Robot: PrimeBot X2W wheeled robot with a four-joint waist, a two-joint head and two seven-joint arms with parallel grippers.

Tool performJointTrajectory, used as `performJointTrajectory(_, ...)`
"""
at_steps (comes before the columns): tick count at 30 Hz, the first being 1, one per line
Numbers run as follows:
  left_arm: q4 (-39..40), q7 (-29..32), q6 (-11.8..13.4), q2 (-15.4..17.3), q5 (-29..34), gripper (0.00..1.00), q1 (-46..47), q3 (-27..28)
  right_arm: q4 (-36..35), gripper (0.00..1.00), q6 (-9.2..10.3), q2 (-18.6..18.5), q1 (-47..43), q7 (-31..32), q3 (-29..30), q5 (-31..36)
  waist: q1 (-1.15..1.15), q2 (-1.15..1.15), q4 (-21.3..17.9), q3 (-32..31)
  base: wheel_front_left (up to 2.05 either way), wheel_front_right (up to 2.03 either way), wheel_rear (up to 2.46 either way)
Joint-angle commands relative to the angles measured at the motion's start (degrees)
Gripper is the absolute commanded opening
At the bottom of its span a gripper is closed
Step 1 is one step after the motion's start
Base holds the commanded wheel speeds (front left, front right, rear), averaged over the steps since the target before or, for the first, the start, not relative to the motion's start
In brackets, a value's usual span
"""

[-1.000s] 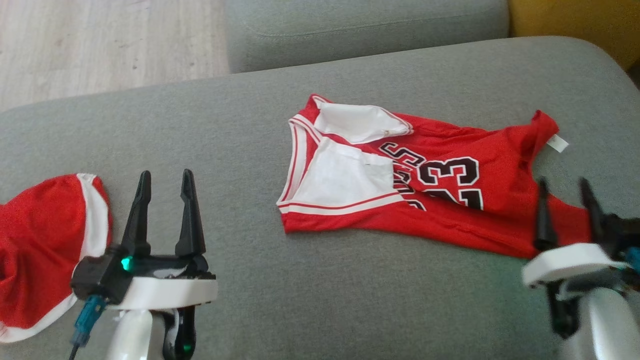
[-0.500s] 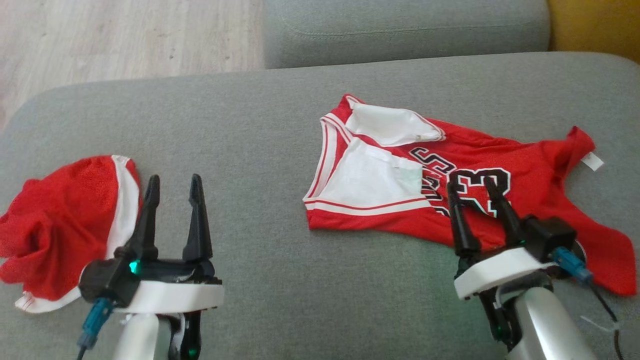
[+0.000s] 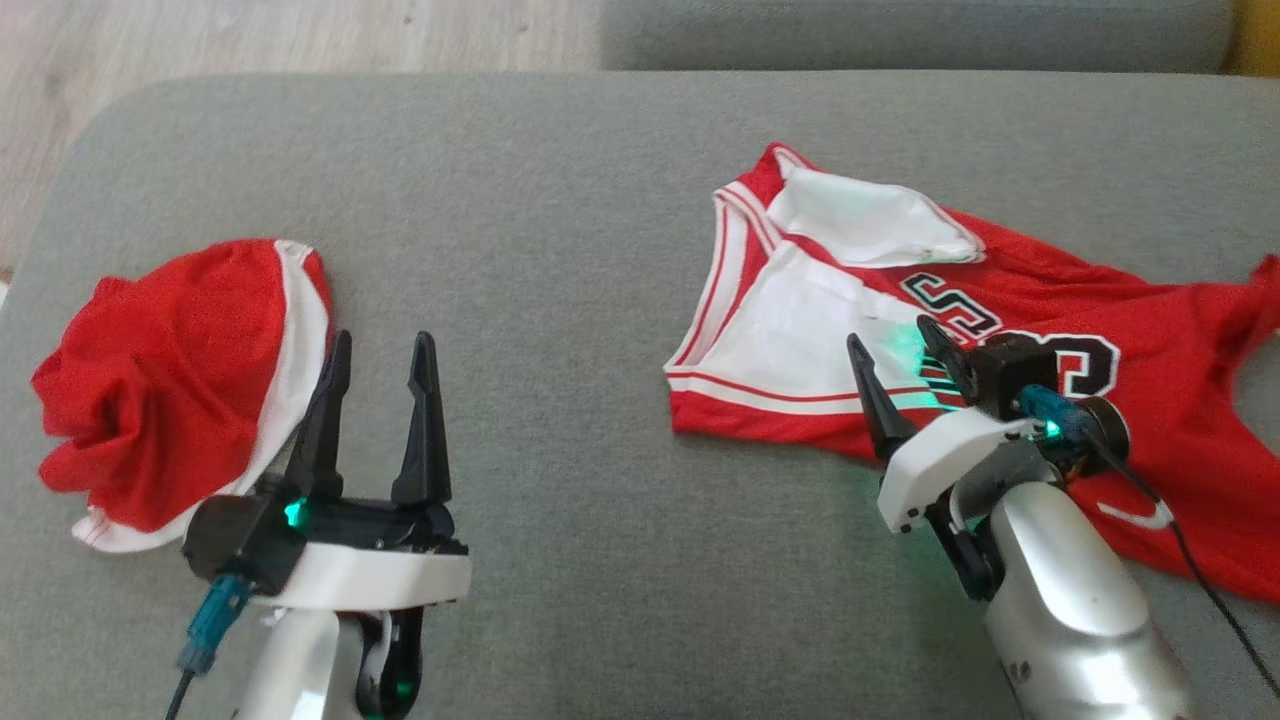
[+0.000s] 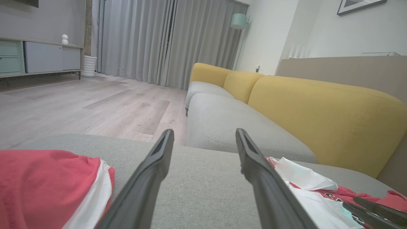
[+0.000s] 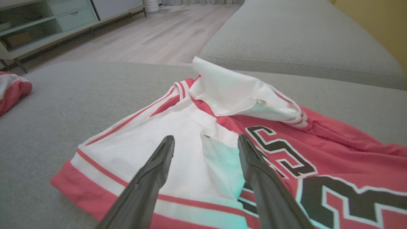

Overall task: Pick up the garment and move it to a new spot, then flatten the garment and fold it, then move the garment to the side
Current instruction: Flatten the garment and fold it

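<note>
Jaws spread, the right gripper [image 3: 890,335] hangs over a red-and-white printed jersey [image 3: 1180,420] on the grey fabric cushion [image 3: 560,250]; left gripper [image 3: 384,340], also spread, beside crumpled red cloth [image 3: 170,380].

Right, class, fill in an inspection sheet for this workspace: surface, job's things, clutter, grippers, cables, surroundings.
surface: grey cushion, bare between the garments.
job's things: red jersey crumpled, top turned back showing white.
clutter: second red garment bunched at left.
grippers: left gripper open over bare cushion; right gripper open over jersey, holding nothing.
cables: black cable off right wrist; blue plug at left wrist.
surroundings: wood floor, yellow sofa back, curtains.
</note>
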State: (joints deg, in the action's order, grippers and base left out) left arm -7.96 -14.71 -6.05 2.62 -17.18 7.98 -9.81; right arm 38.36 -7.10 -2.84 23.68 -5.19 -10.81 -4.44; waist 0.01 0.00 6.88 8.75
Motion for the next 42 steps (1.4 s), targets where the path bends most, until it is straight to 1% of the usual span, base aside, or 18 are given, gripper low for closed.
performJointTrajectory(1, 1.5, -0.3, 0.1, 0.3, -0.4, 1.00, 2.3, 1.4, -0.6, 1.00, -0.39, 0.0, 2.3, -0.1, -1.1, 0.7, -0.01, 0.00, 0.9, 0.8, 0.00, 0.00, 0.00)
performJointTrajectory(5, 1.5, -0.3, 0.1, 0.3, -0.5, 1.00, 2.7, 1.2, 5.0, 1.00, -0.39, 0.0, 5.6, -0.3, -0.7, 1.3, -0.01, 0.00, 1.6, 1.4, 0.00, 0.00, 0.00)
performJointTrajectory(9, 1.5, -0.3, 0.2, 0.3, -0.6, 1.00, 3.0, 1.2, 9.0, 1.00, -0.39, 0.0, 8.1, -1.6, -0.8, 1.3, -0.01, 0.00, 1.8, 1.7, 0.00, 0.00, 0.00)
performJointTrajectory(10, 1.5, -0.3, 0.3, 0.3, -0.7, 1.00, 3.0, 1.2, 9.9, 0.48, -0.39, 0.0, 8.6, -1.9, -1.0, 1.1, -0.01, 0.00, 1.7, 1.8, 0.00, 0.00, 0.00)
performJointTrajectory(11, 1.4, -0.3, 0.3, 0.3, -0.7, 1.00, 3.1, 1.1, 10.6, 0.03, -0.39, 0.0, 9.1, -2.3, -1.3, 0.9, -0.01, 0.00, 1.7, 1.9, 0.00, 0.00, 0.00)
performJointTrajectory(12, 1.4, -0.3, 0.4, 0.3, -0.8, 1.00, 3.2, 1.1, 11.3, 0.00, -0.39, 0.0, 9.5, -2.7, -1.5, 0.8, -0.01, 0.00, 1.6, 2.0, 0.00, 0.00, 0.00)
performJointTrajectory(16, 1.4, -0.3, 0.7, 0.3, -0.9, 1.00, 3.3, 0.9, 12.9, 0.00, -0.39, 0.0, 10.8, -5.1, -2.9, -1.0, -0.01, 0.00, 1.2, 2.1, 0.00, 0.00, 0.00)
performJointTrajectory(20, 1.4, -0.3, 0.7, 0.3, -0.7, 1.00, 3.3, 1.3, 11.6, 0.00, -0.39, 0.0, 10.9, -7.6, -6.0, -4.6, -0.01, 0.00, 0.5, 1.7, 0.00, 0.00, 0.00)
performJointTrajectory(23, 1.3, -0.3, 0.7, 0.3, -0.5, 1.00, 3.2, 1.9, 7.9, 0.00, -0.39, 0.0, 9.8, -8.7, -10.1, -9.3, -0.01, 0.00, 0.0, 0.9, 0.00, 0.00, 0.00)
performJointTrajectory(27, 1.2, -0.3, 0.6, 0.3, -0.2, 1.00, 2.6, 2.6, 1.1, 0.00, -0.39, 0.0, 6.8, -9.3, -17.5, -14.7, -0.01, 0.00, -0.8, -0.8, 0.00, 0.00, 0.00)
performJointTrajectory(29, 1.1, -0.3, 0.5, 0.3, -0.1, 1.00, 2.1, 2.9, -1.9, 0.00, -0.39, 0.0, 4.9, -9.2, -21.1, -16.8, -0.01, 0.00, -1.1, -1.8, 0.00, 0.00, 0.00)
performJointTrajectory(32, 1.0, -0.3, 0.5, 0.3, 0.0, 1.00, 1.4, 3.1, -4.6, 0.00, -0.39, 0.0, 2.3, -7.8, -25.5, -18.2, -0.01, 0.00, -1.6, -3.4, 0.00, 0.00, 0.00)
performJointTrajectory(38, 0.8, -0.3, 0.4, 0.3, 0.2, 1.00, 0.0, 3.5, -7.5, 0.00, -0.39, -0.1, -1.9, -5.0, -31.6, -19.0, -0.01, 0.00, -2.0, -6.0, 0.00, 0.00, 0.00)
performJointTrajectory(39, 0.8, -0.3, 0.4, 0.3, 0.2, 1.00, 0.0, 3.5, -7.5, 0.00, -0.39, -0.1, -1.9, -5.0, -31.6, -19.0, -0.01, 0.00, -2.0, -6.0, 0.00, 0.00, 0.00)
performJointTrajectory(42, 0.7, -0.3, 0.4, 0.3, 0.3, 1.00, -0.7, 3.5, -8.4, 0.00, -0.39, -0.9, -3.5, -3.8, -34.6, -20.2, -0.01, 0.00, -1.9, -7.2, 0.00, 0.00, 0.00)
